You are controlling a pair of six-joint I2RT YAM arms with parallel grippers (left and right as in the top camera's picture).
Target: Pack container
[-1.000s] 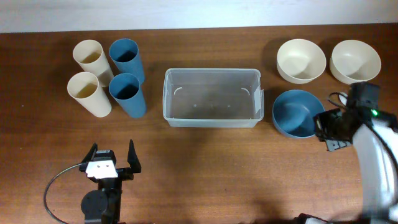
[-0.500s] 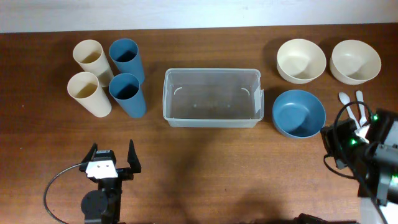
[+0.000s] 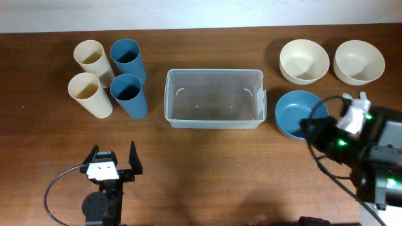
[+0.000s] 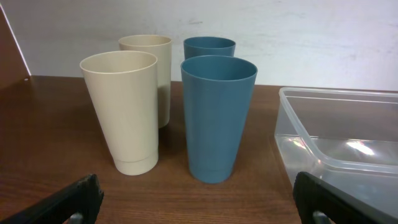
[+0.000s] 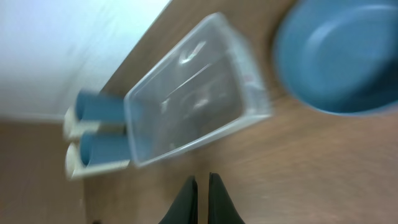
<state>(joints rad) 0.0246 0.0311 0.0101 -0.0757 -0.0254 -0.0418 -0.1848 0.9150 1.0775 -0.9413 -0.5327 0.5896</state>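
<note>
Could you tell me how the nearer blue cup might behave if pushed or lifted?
Tall on a narrow base, the nearer blue cup would probably tip if pushed high. It looks empty and plastic, so likely light.

The container (image 3: 213, 73) lies in the middle of the brown desk (image 3: 207, 169), with its long side across the view. Left of it four cups stand close together: the back cream cup (image 3: 91, 56), the back blue cup (image 3: 127, 56), the front cream cup (image 3: 86, 91) and the front blue cup (image 3: 128, 93). Near the container's right end, but apart from it, is a blue bowl (image 3: 296, 114). Behind this bowl two cream bowls (image 3: 304, 61) (image 3: 358, 61) stand side by side. The left end effector (image 3: 114, 157) is near the front edge, well apart from the cups, with its fingers spread wide. The right arm (image 3: 370, 150) hangs beside the blue bowl, and its black cable crosses the bowl's right side. It partly hides some small white pieces (image 3: 359, 100).
</note>
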